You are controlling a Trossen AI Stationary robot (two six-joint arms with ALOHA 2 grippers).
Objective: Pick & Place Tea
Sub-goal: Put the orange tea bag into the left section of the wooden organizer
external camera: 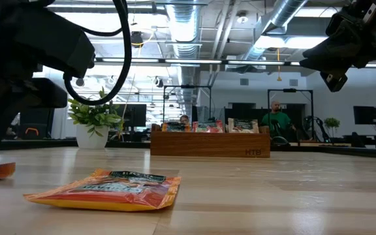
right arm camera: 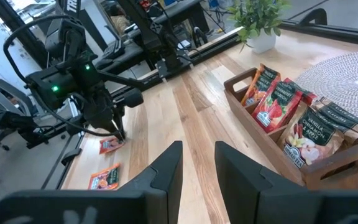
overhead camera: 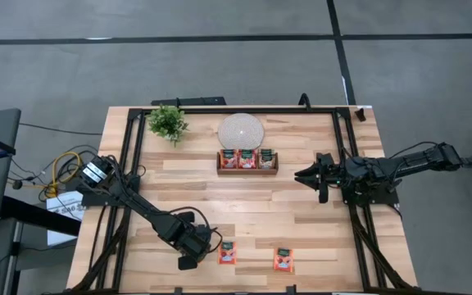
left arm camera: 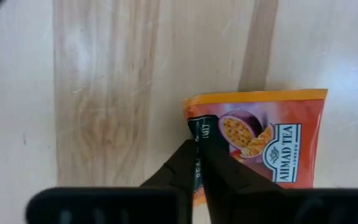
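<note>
A red-orange tea sachet (left arm camera: 272, 134) lies flat on the wooden table near its front edge. My left gripper (left arm camera: 199, 146) stands over it, pointing down and shut on one edge; it also shows in the high view (overhead camera: 211, 248). A second sachet (overhead camera: 283, 260) lies flat to its right, close up in the low view (external camera: 109, 189). The brown wooden tray (overhead camera: 247, 170) holds several upright sachets (right arm camera: 278, 102). My right gripper (right arm camera: 197, 162) waits open at the table's right, level, with nothing between its fingers. My left gripper pinches the sachet's edge at the dark green label strip (left arm camera: 204, 127), between its two fingers, which have closed together. The fingers come from above, pointing down. The sachet's remaining part lies flat on the table.
A round white disc (overhead camera: 241, 131) and a small potted plant (overhead camera: 168, 123) stand at the far side behind the tray. A black frame (overhead camera: 133, 156) runs along the table's edges. Bare wood lies between the tray and the three sachets at the front.
</note>
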